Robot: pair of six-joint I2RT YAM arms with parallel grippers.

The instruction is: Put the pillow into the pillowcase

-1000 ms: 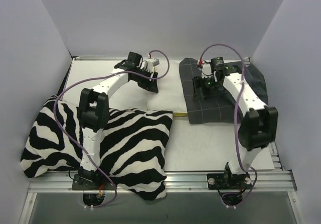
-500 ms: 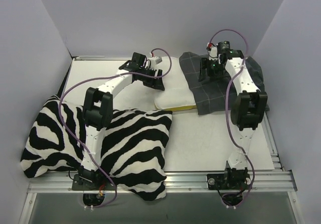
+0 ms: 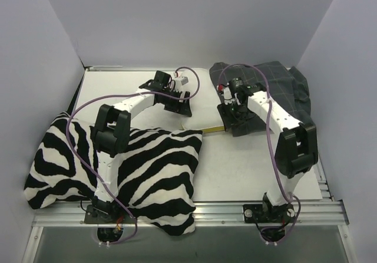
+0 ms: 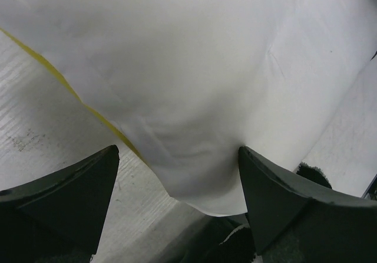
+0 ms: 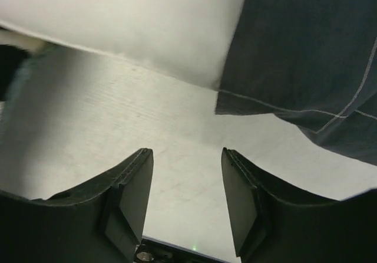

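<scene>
The white pillow (image 3: pixel 204 99) lies at the back middle of the table, its yellow edge (image 3: pixel 213 131) towards me. Its right part is under the dark grey checked pillowcase (image 3: pixel 283 86). My left gripper (image 3: pixel 184 108) is at the pillow's left end. In the left wrist view its jaws stand wide apart with a corner of the pillow (image 4: pixel 194 68) between them. My right gripper (image 3: pixel 232 118) is open and empty over bare table at the pillowcase's near left edge. The right wrist view shows the pillowcase's hem (image 5: pixel 306 51) and the pillow (image 5: pixel 135 15) just beyond its fingers (image 5: pixel 132 186).
A large zebra-striped cushion (image 3: pixel 147 163) covers the near left of the table, under the left arm. White walls close in the left, back and right. A metal rail (image 3: pixel 224 210) runs along the near edge.
My right gripper has come from the far back of the pillowcase towards me, to its near left edge. The pillowcase has shifted and now bunches at the back right. My left gripper has moved slightly nearer.
</scene>
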